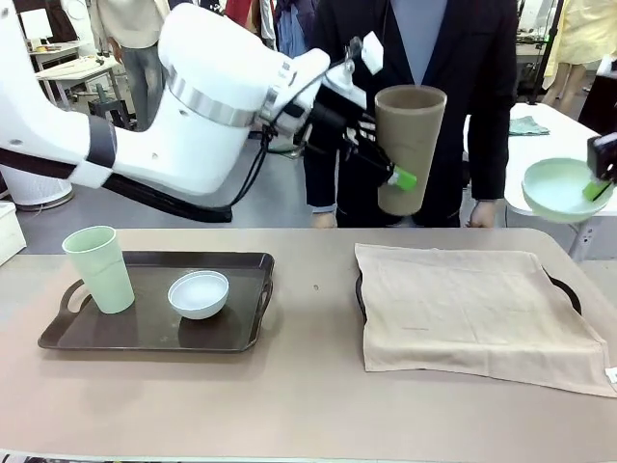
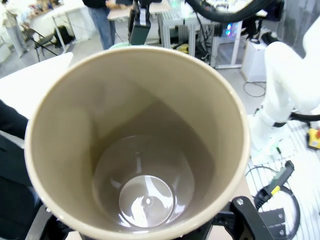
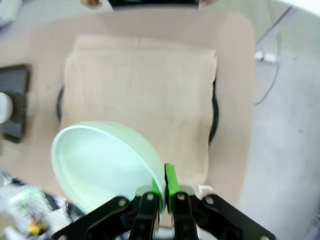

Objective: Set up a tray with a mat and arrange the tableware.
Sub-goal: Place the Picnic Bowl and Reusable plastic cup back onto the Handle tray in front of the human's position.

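Left end effector point(image 1: 403, 159) holds taupe cup point(image 1: 413, 116) aloft, right end effector point(image 1: 596, 188) mint bowl point(image 1: 554, 190)

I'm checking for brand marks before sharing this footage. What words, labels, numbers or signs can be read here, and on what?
No text is legible anywhere.
Small white tag at a corner of the mat: too small to read.
White card on the person's chest: blurred, unreadable.
Taupe cup, pale green cup, white bowl, mint bowl, dark tray: no print visible.
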Robot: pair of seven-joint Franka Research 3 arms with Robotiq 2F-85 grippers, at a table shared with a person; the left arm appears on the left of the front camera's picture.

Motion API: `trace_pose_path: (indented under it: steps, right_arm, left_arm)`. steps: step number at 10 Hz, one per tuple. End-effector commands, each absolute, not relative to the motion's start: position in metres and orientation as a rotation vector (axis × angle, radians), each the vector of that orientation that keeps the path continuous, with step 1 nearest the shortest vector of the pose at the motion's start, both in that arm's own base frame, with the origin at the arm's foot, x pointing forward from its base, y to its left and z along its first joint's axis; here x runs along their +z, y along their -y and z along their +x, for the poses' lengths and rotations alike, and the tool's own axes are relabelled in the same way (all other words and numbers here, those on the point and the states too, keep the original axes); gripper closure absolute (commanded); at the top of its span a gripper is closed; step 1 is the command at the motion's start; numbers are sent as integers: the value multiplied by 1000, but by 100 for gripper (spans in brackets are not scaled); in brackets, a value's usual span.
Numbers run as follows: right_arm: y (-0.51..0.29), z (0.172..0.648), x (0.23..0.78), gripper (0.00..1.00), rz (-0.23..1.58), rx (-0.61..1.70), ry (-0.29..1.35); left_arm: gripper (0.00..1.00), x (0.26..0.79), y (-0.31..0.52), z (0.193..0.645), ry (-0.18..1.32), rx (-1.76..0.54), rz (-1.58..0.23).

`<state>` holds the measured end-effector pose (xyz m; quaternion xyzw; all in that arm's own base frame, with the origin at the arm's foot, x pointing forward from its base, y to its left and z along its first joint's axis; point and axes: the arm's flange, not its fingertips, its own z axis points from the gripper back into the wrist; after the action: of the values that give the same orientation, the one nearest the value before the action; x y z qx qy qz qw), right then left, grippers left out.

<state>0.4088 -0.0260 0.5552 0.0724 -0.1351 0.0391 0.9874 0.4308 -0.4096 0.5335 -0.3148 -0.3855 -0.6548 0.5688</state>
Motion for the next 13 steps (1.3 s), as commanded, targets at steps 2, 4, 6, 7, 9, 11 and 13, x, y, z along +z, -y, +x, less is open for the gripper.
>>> trace_pose_path:
  steps: [2, 4, 6, 7, 9, 11, 13]
  right_arm:
    - [13, 442, 456, 95, 129, 69, 128]
    - [12, 454, 406, 95, 153, 65, 96]
    - [11, 460, 378, 95, 200, 53, 109]
    - [10, 455, 393, 95, 222, 34, 163]
    - [14, 455, 375, 95, 143, 53, 63]
    - [17, 461, 377, 95, 211, 46, 69]
    - [21, 468, 362, 95, 235, 62, 32]
  left_arm:
    - [16, 448, 428, 449, 916, -1602, -782]
    - [16, 406, 437, 459, 915, -1632, -809]
    - [16, 382, 445, 474, 933, -1613, -836]
    - [16, 390, 449, 476, 923, -1544, -808]
    - [16, 378, 440, 467, 864, -1635, -817]
    - [16, 367, 446, 481, 865, -1607, -843]
    - [16, 344, 456, 487, 847, -1640, -849]
